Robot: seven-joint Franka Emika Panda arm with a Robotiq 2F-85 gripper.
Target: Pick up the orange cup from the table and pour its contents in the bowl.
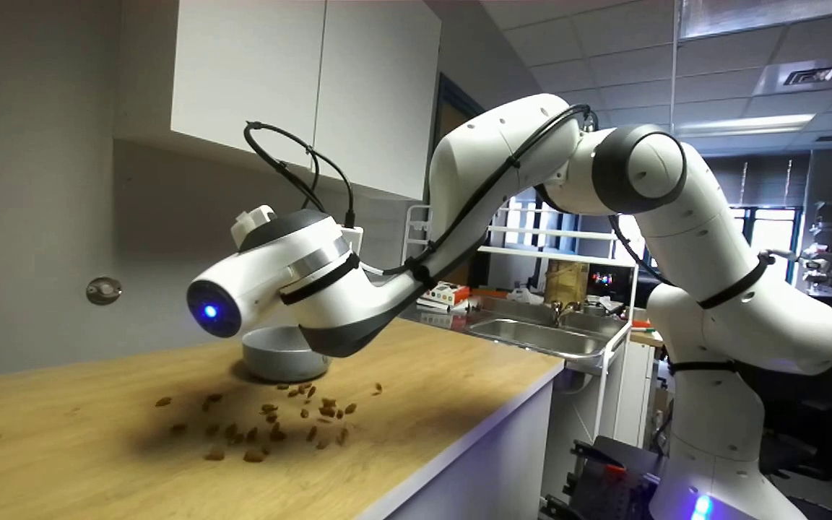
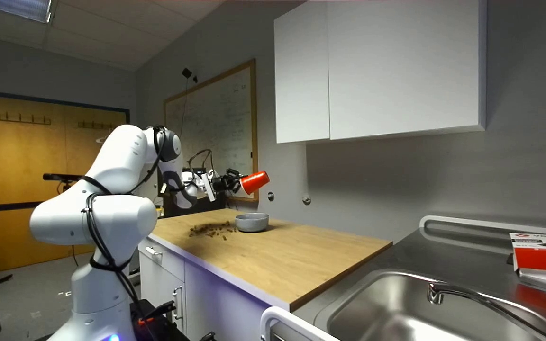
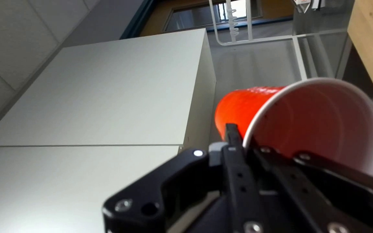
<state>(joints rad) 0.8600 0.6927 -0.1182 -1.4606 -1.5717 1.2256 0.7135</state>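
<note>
The orange cup [image 2: 255, 182] is held above the table [image 2: 277, 258], tipped with its mouth down and its base raised. My gripper [image 2: 236, 181] is shut on the cup's wall at the rim. In the wrist view, the jaws [image 3: 243, 145] pinch the wall of the cup [image 3: 316, 119], one finger outside and one inside; only tiny dark specks show in the visible interior. In an exterior view, the arm hides cup and jaws. The contents [image 1: 326, 410] lie scattered on the table beside the grey bowl [image 1: 282, 355]; they also show there [image 2: 209, 230]. The bowl's inside is not visible.
A white wall cabinet [image 2: 382, 71] hangs above the table, close to the arm in an exterior view [image 1: 300, 87]. A steel sink [image 2: 396, 303] and a red-and-white box [image 2: 543, 255] are beyond the table's end. A white rack [image 1: 625, 289] stands by the sink.
</note>
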